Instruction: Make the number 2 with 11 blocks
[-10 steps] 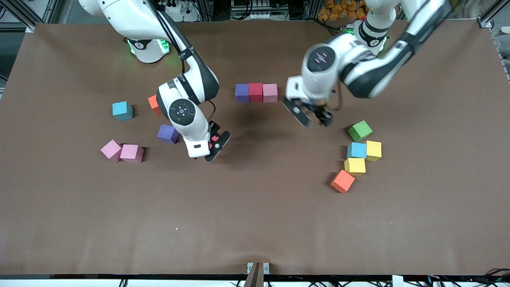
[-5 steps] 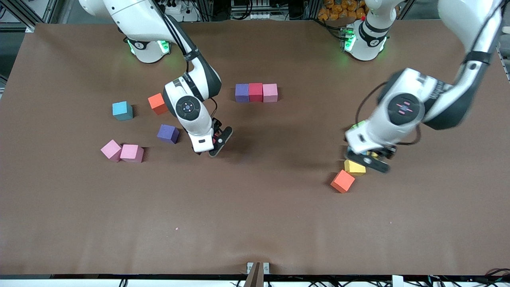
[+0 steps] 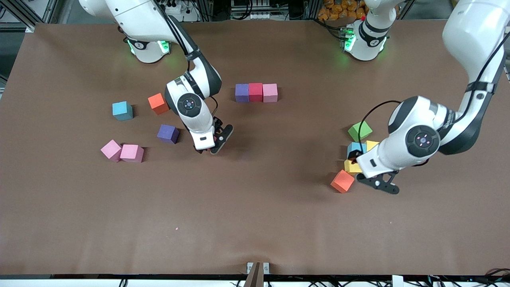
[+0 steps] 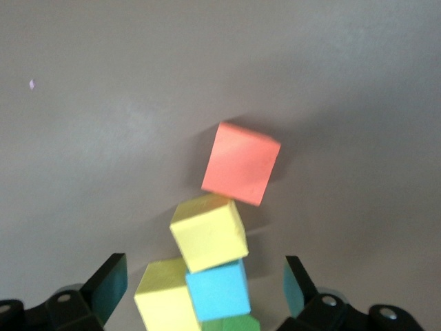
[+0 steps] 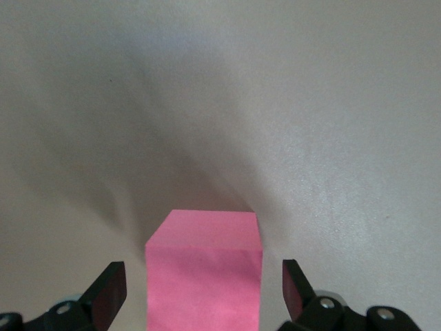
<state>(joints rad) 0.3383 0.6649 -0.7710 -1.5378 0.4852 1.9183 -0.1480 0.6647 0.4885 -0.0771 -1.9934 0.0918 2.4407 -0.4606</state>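
Toward the right arm's end of the table (image 3: pixel 59 199): two pink cubes (image 3: pixel 132 153) touching each other, nearest the front camera of that group. Farther from the camera, a teal cube (image 3: pixel 122 110), an orange cube (image 3: pixel 157 103) and a purple cube (image 3: pixel 167 133), each apart from the rest. Near the purple cube, the right hand (image 3: pixel 215 139) low over the table, fingers spread and released, straddling a bright pink cube (image 5: pixel 204 269) without touching it. Near mid-table, closer to the bases, a tight row of purple, red and pink cubes (image 3: pixel 255 92), side by side and touching. Toward the left arm's end, a loose cluster: a green cube (image 3: pixel 359 130) farthest from the camera, then a light blue cube (image 3: pixel 356 148) beside a yellow cube (image 3: pixel 372 144), a second yellow cube (image 3: pixel 350 166), and a second orange cube (image 3: pixel 342 181) nearest the camera. Over that cluster, the left hand (image 3: pixel 367 171), fingers wide apart, gripping nothing, with yellow and blue cubes below the gap.
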